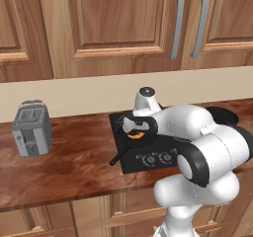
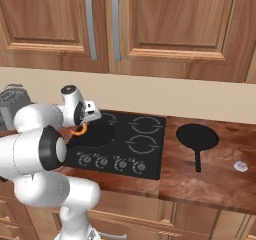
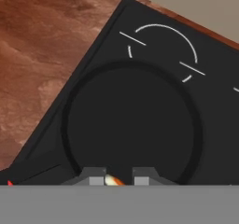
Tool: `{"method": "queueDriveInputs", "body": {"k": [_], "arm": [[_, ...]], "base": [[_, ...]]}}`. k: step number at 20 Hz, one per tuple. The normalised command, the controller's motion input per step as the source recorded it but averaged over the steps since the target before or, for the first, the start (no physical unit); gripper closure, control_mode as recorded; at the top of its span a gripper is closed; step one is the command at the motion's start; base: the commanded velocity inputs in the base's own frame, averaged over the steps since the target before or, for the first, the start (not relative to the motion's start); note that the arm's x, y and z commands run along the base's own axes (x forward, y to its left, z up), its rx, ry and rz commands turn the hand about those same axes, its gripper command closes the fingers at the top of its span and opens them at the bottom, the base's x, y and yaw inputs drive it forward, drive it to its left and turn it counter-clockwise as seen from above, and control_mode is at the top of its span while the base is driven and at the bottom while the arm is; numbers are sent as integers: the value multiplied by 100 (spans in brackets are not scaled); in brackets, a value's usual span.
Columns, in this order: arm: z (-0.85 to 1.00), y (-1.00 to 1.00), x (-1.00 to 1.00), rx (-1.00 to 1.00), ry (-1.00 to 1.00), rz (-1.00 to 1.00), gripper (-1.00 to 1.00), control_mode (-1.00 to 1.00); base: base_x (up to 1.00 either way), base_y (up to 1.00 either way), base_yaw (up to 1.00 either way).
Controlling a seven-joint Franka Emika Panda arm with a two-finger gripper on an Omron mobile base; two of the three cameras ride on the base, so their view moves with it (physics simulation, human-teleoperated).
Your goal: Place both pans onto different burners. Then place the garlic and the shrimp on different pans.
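The claw (image 3: 114, 178) hangs over the near-left pan (image 3: 133, 125) with its two dark tips pinched together on the shrimp (image 3: 113, 180) — a sliver of orange and pale flesh shows between them in the hand view, and both base views show an orange curl at the hand, above that pan. The shrimp looks tiny, light and probably soft and slick, so a gentle pinch across the thick of the curl seems the right hold; a hard squeeze could squirt it out sideways. The pan below sits on the near-left burner of the black glass cooktop (image 2: 150, 156), its thin handle (image 1: 118, 158) pointing out over the near-left edge; stiff metal, likely the heaviest thing here, best taken by that handle. The second pan (image 2: 197, 136) is not on a burner — it lies on the counter right of the cooktop, handle toward the near side. A small pale object near the counter's right edge may be the garlic (image 2: 240, 166), though it is too small to be sure. The wood counter (image 1: 69, 157) runs left to a grey toaster (image 1: 31, 127); wooden cabinets (image 2: 165, 24) hang above a cream backsplash.
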Motion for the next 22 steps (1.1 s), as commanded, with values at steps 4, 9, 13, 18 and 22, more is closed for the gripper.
{"method": "queueDriveInputs", "body": {"k": [4,9,13,18,22], "arm": [[-36,0,3,0,0,0,100,-100],[-28,-2,2,0,0,0,100,-100],[-20,-10,11,0,0,0,100,-100],[-18,-12,18,0,0,0,100,-100],[-18,-6,24,0,0,0,100,-100]], "base": [[0,0,0],[0,0,0],[0,0,0],[0,0,0],[0,0,0]]}}
